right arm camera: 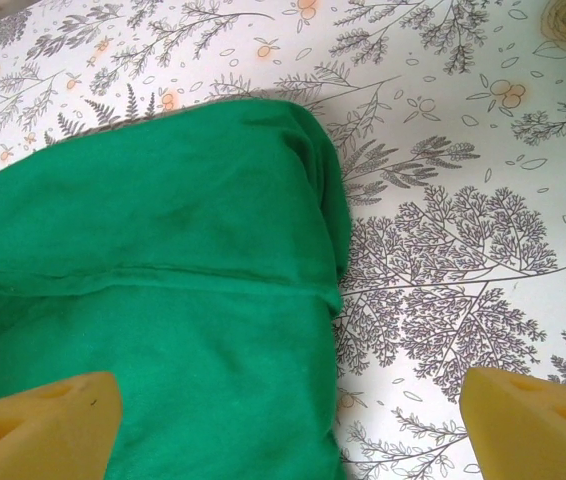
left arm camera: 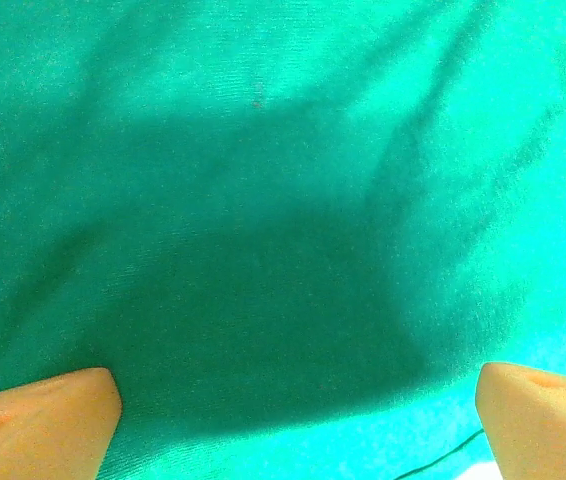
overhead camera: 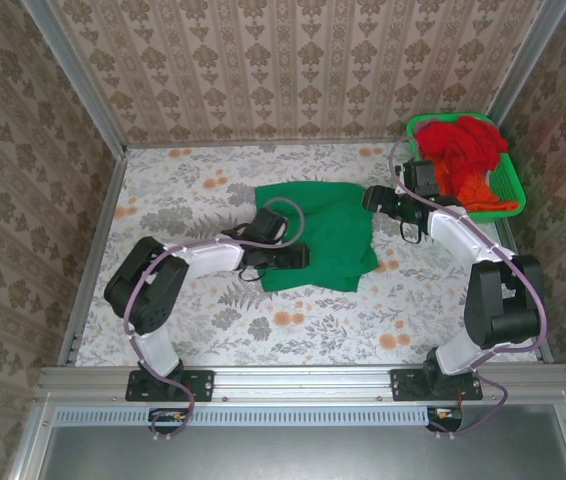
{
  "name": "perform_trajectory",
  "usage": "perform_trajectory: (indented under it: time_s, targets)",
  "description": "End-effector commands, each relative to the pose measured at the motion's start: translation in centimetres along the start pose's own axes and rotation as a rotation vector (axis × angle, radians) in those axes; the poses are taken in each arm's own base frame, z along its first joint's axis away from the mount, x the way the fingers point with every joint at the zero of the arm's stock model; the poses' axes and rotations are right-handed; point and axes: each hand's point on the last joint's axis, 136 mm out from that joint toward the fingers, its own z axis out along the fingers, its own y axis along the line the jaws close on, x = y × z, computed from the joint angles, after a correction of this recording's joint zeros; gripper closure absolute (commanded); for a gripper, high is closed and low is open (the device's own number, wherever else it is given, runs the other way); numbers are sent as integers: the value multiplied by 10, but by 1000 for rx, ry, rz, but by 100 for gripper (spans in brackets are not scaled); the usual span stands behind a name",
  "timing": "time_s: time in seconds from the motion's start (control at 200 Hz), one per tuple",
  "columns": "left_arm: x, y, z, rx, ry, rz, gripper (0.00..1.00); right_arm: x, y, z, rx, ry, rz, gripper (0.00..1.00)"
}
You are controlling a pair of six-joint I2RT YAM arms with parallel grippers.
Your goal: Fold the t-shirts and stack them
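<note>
- Far right corner of the bench (overhead camera: 193,330): a bright green mesh basket (overhead camera: 511,190), piled with crumpled red t-shirts (overhead camera: 463,142), and an orange one (overhead camera: 481,192) spilling toward its near rim.
- The right arm reaches in between that basket and the middle of the bench, its pale purple cable looping beside the basket.
- Mid-bench lies the dark green t-shirt (overhead camera: 328,235), a soft matte knit folded to a blocky, nearly square patch. Its edges sit slightly skewed to the bench edges, and no long axis stands out.
- The right wrist view catches a rounded folded corner of the shirt, with a straight layer edge running across it.
- The bench top is a pale floral print and flat, and papered walls close in on three sides.
- Left gripper (overhead camera: 298,257) is over the shirt's left near part, yellow foam pads (left arm camera: 43,420) spread wide with nothing between them.
- Right gripper (right arm camera: 288,420) is at the shirt's far right corner, pads likewise apart, holding nothing.
</note>
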Motion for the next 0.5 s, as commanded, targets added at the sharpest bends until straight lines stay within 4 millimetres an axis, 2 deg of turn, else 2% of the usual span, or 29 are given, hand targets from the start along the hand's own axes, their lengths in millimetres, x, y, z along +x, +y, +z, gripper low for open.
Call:
perform_trajectory:
  time_s: [0.0, 0.11, 0.21, 0.29, 0.36, 0.43, 0.495]
  targets:
    - [37, 53, -2, -87, 124, -124, 5, 8, 2, 1, -27, 21, 26, 11]
    - [23, 75, -16, -90, 64, -202, 4, 12, 2, 2, -34, 29, 31, 11]
    - [-2, 71, -32, -57, -36, -187, 3, 16, 1, 3, -36, 38, 34, 11]
    - [-22, 49, -49, -64, -121, -35, 0, 21, 0, 4, -37, 48, 36, 11]
    - [-32, 19, -59, -61, -178, 169, 0, 24, -2, 4, -33, 52, 40, 11]
    - [-27, -19, -60, -17, -204, 468, 0, 29, -6, 3, -26, 56, 50, 11]
    - [-10, -48, -58, 24, -198, 735, 0, 30, -9, 2, -24, 50, 60, 11]
